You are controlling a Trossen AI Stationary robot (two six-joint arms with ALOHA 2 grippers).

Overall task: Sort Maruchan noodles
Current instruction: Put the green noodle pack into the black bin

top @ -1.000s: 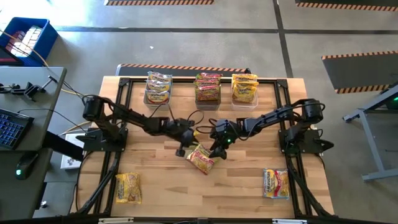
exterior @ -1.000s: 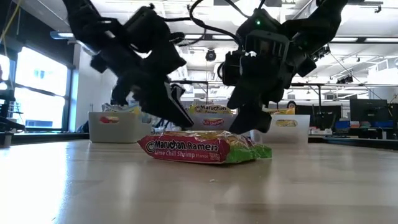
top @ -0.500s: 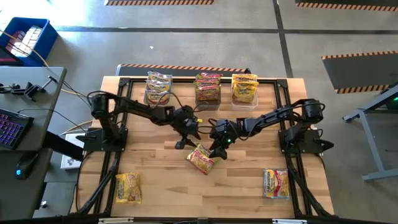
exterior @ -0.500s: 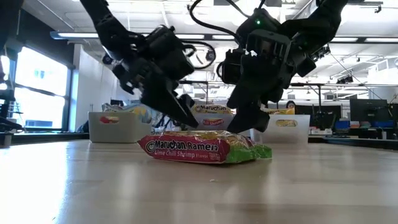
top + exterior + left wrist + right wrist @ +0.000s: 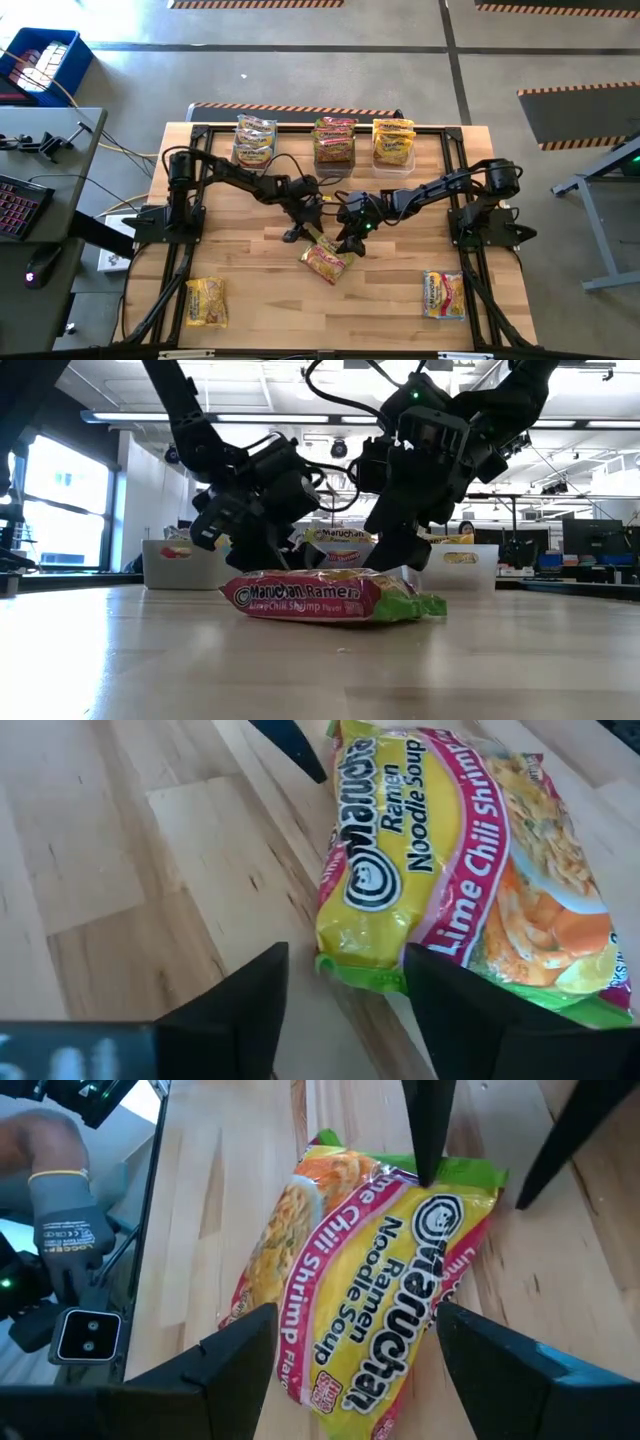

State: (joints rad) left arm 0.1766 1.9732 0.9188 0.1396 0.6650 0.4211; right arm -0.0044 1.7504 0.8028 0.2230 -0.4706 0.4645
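- High view is showing me working at mid-table: my left gripper (image 5: 297, 232) and my right gripper (image 5: 350, 243) are flanking one Lime Chili Shrimp packet (image 5: 325, 262), which is lying flat on the table (image 5: 260, 300) just below both sets of fingertips.
- Left wrist view is showing my left jaws standing wide, the packet's (image 5: 470, 870) near corner lying just ahead of the gap between them, not gripped.
- Right wrist view is showing my right jaws also standing wide, straddling the packet (image 5: 370, 1310) without pinching it; a gloved hand (image 5: 70, 1230) is resting off beyond the table edge.
- I am judging this as the pick-up step: the packet is loose and neither arm is carrying it.
- Next, I am thinking one gripper needs to settle over a packet edge and close, while the other backs clear.
- Well beyond my jaws, three tubs are holding sorted packets: the left tub (image 5: 254, 143), the middle tub (image 5: 334, 142) and the right tub (image 5: 394, 143).
- Behind my jaws, two unsorted packets are waiting: one at the near-left corner (image 5: 206, 301), one at the near-right corner (image 5: 443, 294).
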